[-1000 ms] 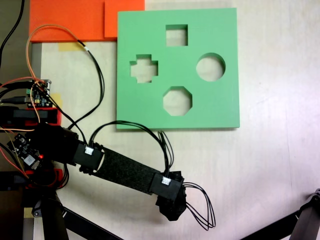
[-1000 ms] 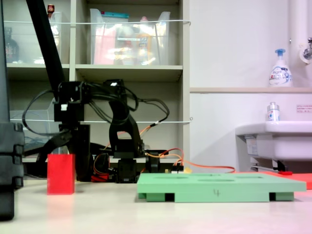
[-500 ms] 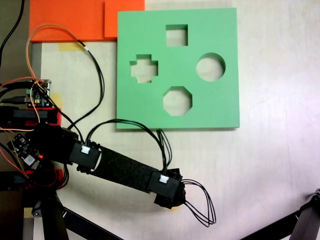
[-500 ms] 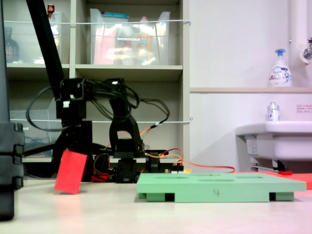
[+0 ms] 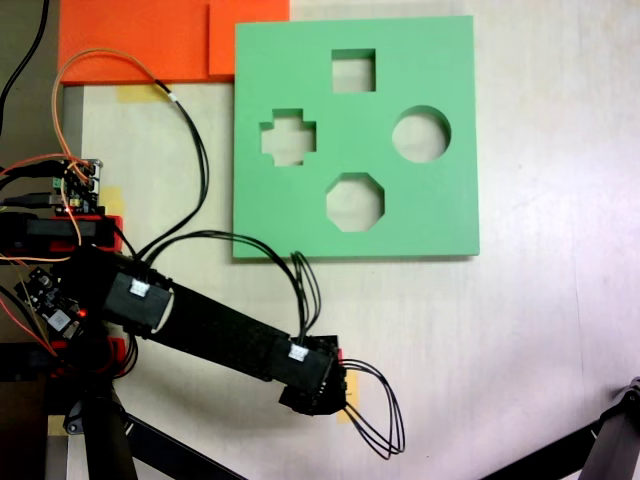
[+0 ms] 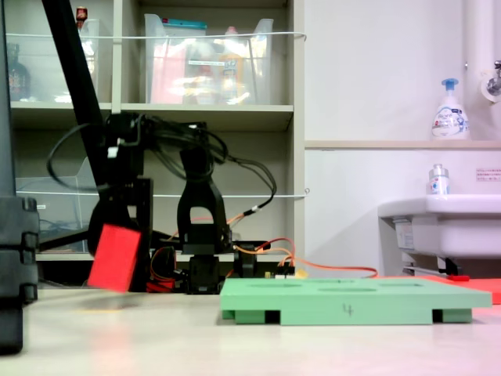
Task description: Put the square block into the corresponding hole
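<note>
One arm, and I'm seeing its gripper (image 6: 117, 235) gripping the red block (image 6: 114, 258) in the second exterior view: jaws are closing on the block's top, width set by the block. Block is hanging tilted, clear of the table (image 6: 235, 345), at the second exterior view's left, well apart from the green board (image 6: 352, 301). In the first exterior view the arm (image 5: 215, 335) is covering the gripper from above; I'm only catching a sliver of red (image 5: 339, 352) at the wrist's edge, so I cannot tell the jaw gap there. Wrist is sitting below the board (image 5: 355, 135) in the first exterior view, near its lower left corner, not touching it. Square hole (image 5: 353, 71) is lying open at the board's top, with the cross hole (image 5: 288, 137), round hole (image 5: 420, 134) and octagon hole (image 5: 354, 202) around it. Orange sheets (image 5: 150, 40) are touching the board's upper left edge in the first exterior view.
</note>
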